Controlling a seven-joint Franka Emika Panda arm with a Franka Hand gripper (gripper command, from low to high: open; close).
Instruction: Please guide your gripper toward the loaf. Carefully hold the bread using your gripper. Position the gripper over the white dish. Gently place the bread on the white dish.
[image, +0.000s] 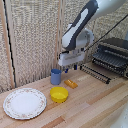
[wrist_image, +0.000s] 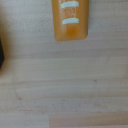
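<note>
The loaf (image: 71, 83) is a small oblong orange-brown piece lying on the wooden table, between the blue cup and the toaster rack. In the wrist view the bread (wrist_image: 71, 19) shows close up with pale stripes on its top. My gripper (image: 71, 67) hangs in the air above the loaf, clear of it; its short dark fingers point down, and they stand open. The white dish (image: 24, 103) with a faint floral rim lies flat at the exterior view's left front, with nothing on it.
A yellow bowl (image: 59, 94) sits in front of the loaf. A blue cup (image: 55, 76) stands just beside it toward the exterior view's left. A toaster oven (image: 112, 55) with a pulled-out rack (image: 95, 72) stands at the right. A reed wall is behind.
</note>
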